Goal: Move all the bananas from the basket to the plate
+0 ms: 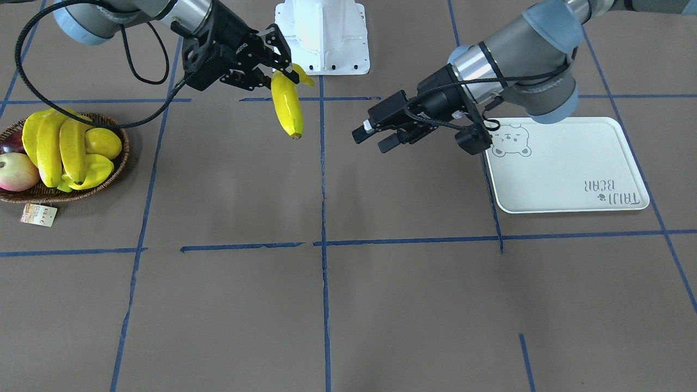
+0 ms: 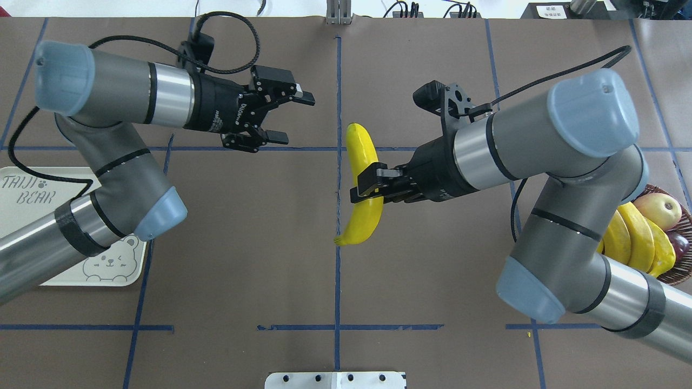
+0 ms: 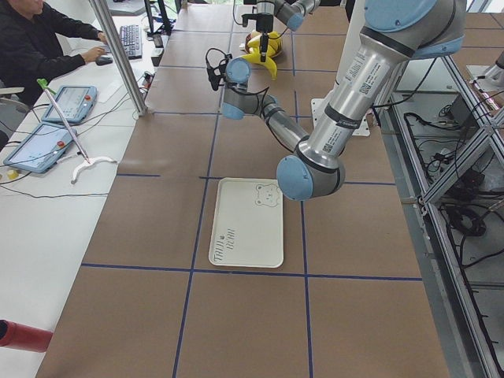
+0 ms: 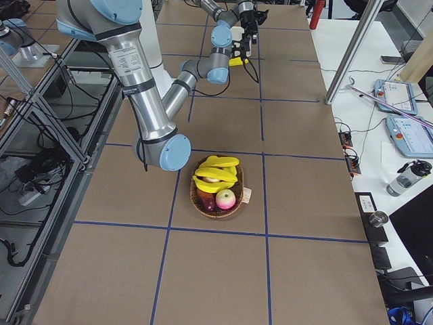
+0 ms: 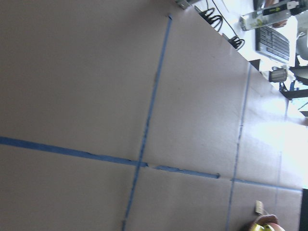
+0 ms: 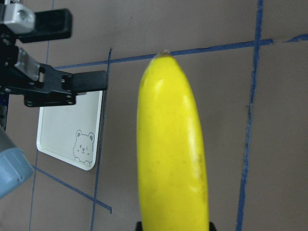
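A yellow banana (image 2: 361,156) hangs over the table's middle, and my right gripper (image 2: 365,187) is shut on it near its middle. In the front view this banana (image 1: 287,109) points down from the right gripper (image 1: 282,66). More bananas (image 1: 57,146) lie in the brown wicker basket (image 1: 111,177) at the table's right end, also seen as the basket (image 4: 218,203). My left gripper (image 2: 300,120) is open, holds nothing and faces the banana a short way off. The off-white bear-print plate (image 1: 572,163) lies bare under the left arm. The right wrist view shows the banana (image 6: 171,154), the left gripper (image 6: 89,50) and the plate (image 6: 67,125).
The basket also holds a pink-yellow apple (image 1: 16,171), a dark purple fruit (image 1: 12,144) and a lemon (image 1: 103,142). A paper tag (image 1: 39,214) lies beside it. The white robot base (image 1: 324,38) stands at the back. A person (image 3: 39,39) sits at a side desk.
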`<action>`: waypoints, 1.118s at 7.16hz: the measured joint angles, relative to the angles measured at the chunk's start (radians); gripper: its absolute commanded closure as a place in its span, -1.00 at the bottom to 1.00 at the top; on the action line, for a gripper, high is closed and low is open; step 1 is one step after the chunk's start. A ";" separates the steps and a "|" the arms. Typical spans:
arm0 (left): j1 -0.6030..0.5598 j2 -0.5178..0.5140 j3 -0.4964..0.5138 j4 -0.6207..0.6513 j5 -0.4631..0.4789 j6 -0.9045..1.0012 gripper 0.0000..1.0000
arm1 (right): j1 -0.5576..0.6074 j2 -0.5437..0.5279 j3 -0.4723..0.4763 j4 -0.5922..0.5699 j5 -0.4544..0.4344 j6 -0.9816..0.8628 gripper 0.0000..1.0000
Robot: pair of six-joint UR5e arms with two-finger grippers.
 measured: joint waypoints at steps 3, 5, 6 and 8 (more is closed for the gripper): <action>0.095 -0.017 -0.041 -0.004 0.052 -0.034 -0.92 | -0.061 0.024 -0.001 -0.003 -0.081 0.005 0.99; 0.119 -0.018 -0.048 -0.004 0.055 -0.034 -0.59 | -0.063 0.025 -0.002 -0.001 -0.086 0.010 0.99; 0.125 -0.018 -0.048 -0.003 0.055 -0.033 0.14 | -0.063 0.026 -0.003 -0.001 -0.087 0.011 0.99; 0.132 -0.014 -0.048 -0.003 0.055 -0.027 1.00 | -0.062 0.028 -0.006 -0.001 -0.088 0.013 0.29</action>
